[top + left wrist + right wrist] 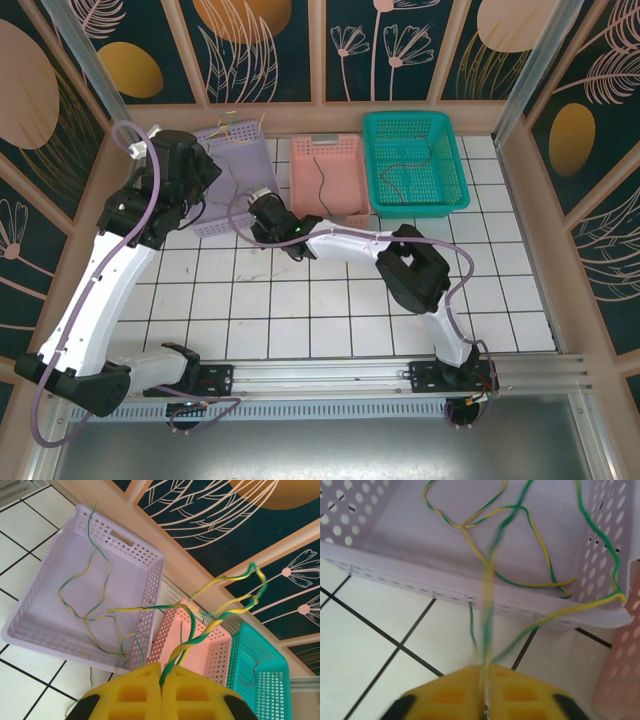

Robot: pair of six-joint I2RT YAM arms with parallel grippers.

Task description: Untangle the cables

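**Snag risk under double pinch**

Left gripper [161, 674] is pressed together on one of the yellow-green cables [191, 641]; right gripper [485, 682] pinches a strand too. The rest loops inside the lilac basket [142, 547] and over its wall. Pulling apart may tighten the knot or drag the basket.

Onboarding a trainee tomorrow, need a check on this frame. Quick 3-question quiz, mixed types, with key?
1. True or false: the left gripper and right gripper are each shut on yellow-green cable.
2. Which basket is in the middle of the row? A lilac B pink C teal
3. Fill in: the cable trails into the ___ basket.
Key: 1 true; 2 B; 3 lilac.
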